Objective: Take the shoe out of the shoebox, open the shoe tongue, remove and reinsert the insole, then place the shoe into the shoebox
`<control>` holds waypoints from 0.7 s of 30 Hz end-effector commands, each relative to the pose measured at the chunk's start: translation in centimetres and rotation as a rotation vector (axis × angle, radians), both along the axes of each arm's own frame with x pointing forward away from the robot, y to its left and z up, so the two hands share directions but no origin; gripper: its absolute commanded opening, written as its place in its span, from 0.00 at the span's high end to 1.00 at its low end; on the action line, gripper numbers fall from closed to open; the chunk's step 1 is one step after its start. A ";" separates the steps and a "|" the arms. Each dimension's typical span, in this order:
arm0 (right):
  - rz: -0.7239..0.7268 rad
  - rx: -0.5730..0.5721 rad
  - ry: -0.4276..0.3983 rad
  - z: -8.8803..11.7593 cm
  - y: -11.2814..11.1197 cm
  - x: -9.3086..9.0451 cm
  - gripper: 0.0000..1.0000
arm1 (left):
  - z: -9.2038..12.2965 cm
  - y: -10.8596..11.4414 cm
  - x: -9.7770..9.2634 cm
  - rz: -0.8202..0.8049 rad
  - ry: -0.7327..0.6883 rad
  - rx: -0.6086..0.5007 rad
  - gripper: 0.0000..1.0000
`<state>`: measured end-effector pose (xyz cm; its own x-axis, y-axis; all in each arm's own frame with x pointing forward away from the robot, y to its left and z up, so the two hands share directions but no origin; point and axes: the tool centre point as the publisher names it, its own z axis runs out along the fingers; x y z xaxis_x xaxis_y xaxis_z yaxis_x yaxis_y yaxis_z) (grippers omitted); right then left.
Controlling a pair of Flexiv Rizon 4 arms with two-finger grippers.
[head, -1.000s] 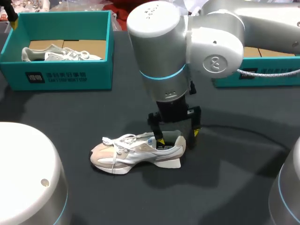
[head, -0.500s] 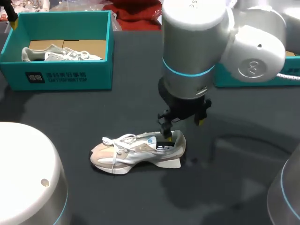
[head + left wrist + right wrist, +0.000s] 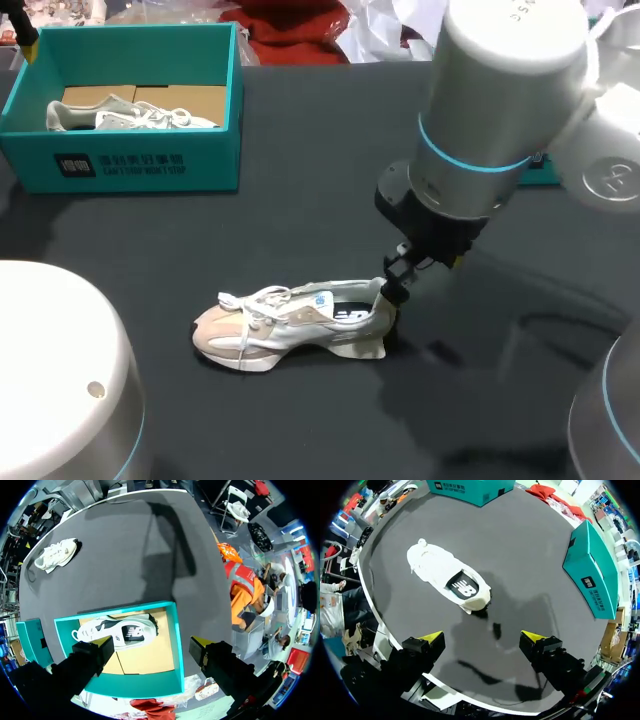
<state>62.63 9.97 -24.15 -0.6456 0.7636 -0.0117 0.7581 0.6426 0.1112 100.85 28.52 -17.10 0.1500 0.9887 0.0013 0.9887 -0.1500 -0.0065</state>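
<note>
Our right arm (image 3: 500,110) comes in from 2 o'clock in the head view. Its thick white link with a blue ring slants down toward the middle. Our right gripper (image 3: 397,283) hangs at the link's lower end, a little toward 4 o'clock from centre, pointing downward. In the right wrist view its fingers (image 3: 431,639) stand wide apart. Our left arm (image 3: 55,370) shows as a rounded white housing at 8 o'clock. In its own wrist view our left gripper (image 3: 152,642) is spread wide too, its yellow tips well separated.
</note>
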 end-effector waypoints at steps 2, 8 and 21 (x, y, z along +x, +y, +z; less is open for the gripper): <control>0.272 0.501 -0.118 -0.3 -2.0 -0.7 0.00 | 0.0 0.0 0.0 -0.001 0.000 0.002 0.00; 0.272 0.501 -0.118 -0.3 -2.0 -0.7 0.00 | 0.0 0.0 0.0 -0.001 0.000 0.002 0.00; 0.444 0.661 -0.246 -3.4 -1.8 0.2 0.00 | 0.0 0.0 0.0 -0.001 0.000 0.002 0.00</control>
<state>62.92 8.38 -26.36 -0.9226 0.3526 0.1568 0.3859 0.8384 0.3850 100.84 28.52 -17.09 0.1500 0.9887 0.0013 0.9887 -0.1499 -0.0065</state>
